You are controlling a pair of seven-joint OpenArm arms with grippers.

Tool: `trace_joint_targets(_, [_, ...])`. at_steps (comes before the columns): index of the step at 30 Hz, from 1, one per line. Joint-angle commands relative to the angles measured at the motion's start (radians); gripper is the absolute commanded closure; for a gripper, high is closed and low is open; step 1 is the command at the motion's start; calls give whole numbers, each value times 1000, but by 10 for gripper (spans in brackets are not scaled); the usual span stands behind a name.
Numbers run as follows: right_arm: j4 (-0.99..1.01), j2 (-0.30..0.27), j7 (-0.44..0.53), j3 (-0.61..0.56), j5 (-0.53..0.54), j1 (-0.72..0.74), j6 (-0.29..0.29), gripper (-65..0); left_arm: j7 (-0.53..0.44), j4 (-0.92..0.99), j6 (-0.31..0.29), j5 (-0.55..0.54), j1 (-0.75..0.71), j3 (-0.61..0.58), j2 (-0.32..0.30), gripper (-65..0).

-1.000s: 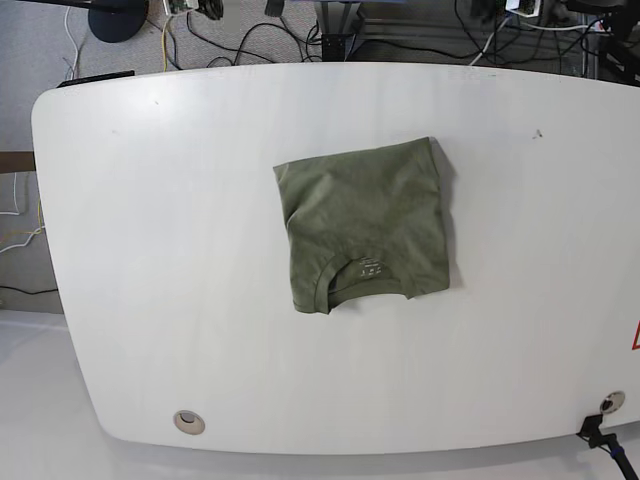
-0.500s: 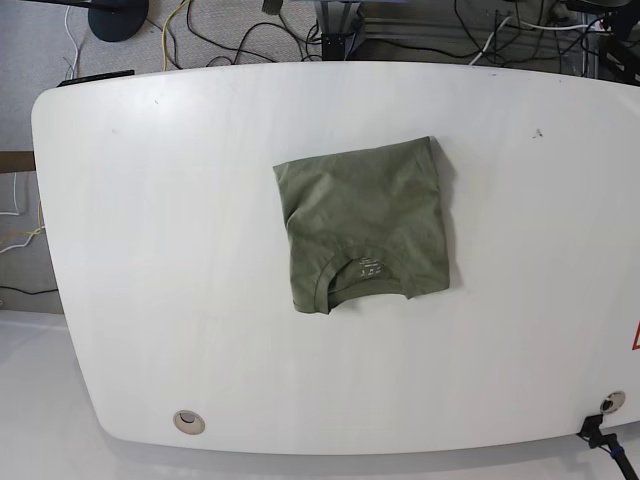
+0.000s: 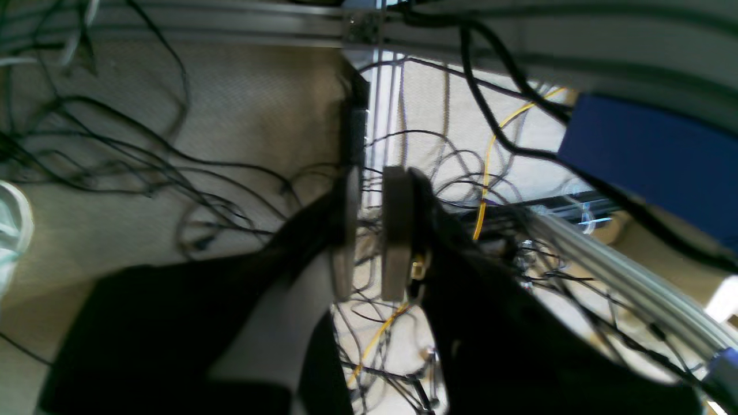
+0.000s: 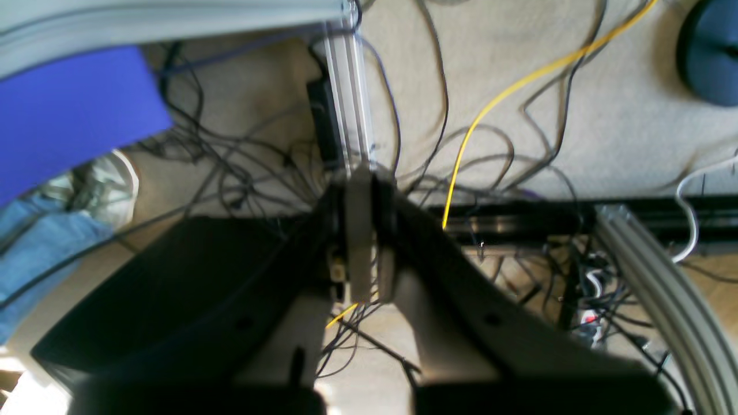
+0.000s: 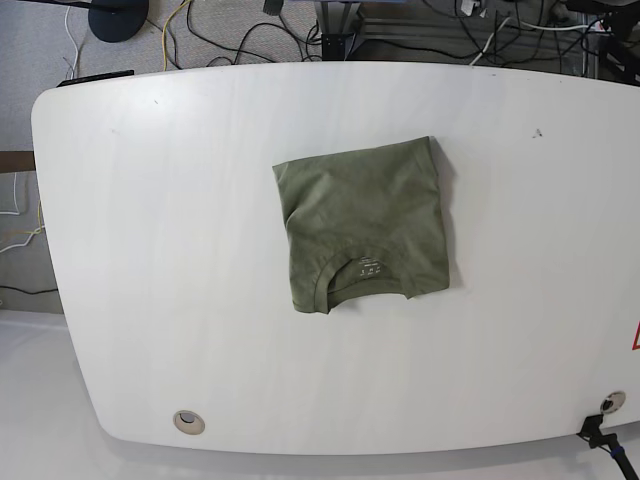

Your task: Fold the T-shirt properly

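Well apart from either gripper (image 3: 369, 230), T-shirt (image 5: 365, 225) lies folded.

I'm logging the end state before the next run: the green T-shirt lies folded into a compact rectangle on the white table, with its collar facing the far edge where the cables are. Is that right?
Not quite. The T-shirt does lie folded into a compact rectangle on the white table, but its collar faces the near edge, away from the cables. The base view shows this.
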State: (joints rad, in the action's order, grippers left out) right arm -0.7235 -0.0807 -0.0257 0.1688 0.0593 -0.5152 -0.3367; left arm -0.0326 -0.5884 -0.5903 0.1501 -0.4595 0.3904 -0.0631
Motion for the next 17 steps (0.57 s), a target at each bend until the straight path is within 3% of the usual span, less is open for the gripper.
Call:
trace_joint_targets(1, [55,-6,16,-8,-13,25,-5,0,-3,66,-9,4,26,-1,-13,-73])
trace_joint_targets(3, [110,-8,16,-24,-62,77,3,0,-3,176,0,4,84,-1,-22,-73])
trace_joint_targets(10, [292,0,16,-30,-94,229,4,0,-2,321,254,6,201,-38,-37,-73])
trace_joint_targets(12, [318,0,16,-30,-95,254,4,0,3,321,283,4,225,-69,-37,-73])
trace_joint_targets(17, [321,2,16,-30,-95,267,4,0,3,321,284,4,232,-71,-30,-73])
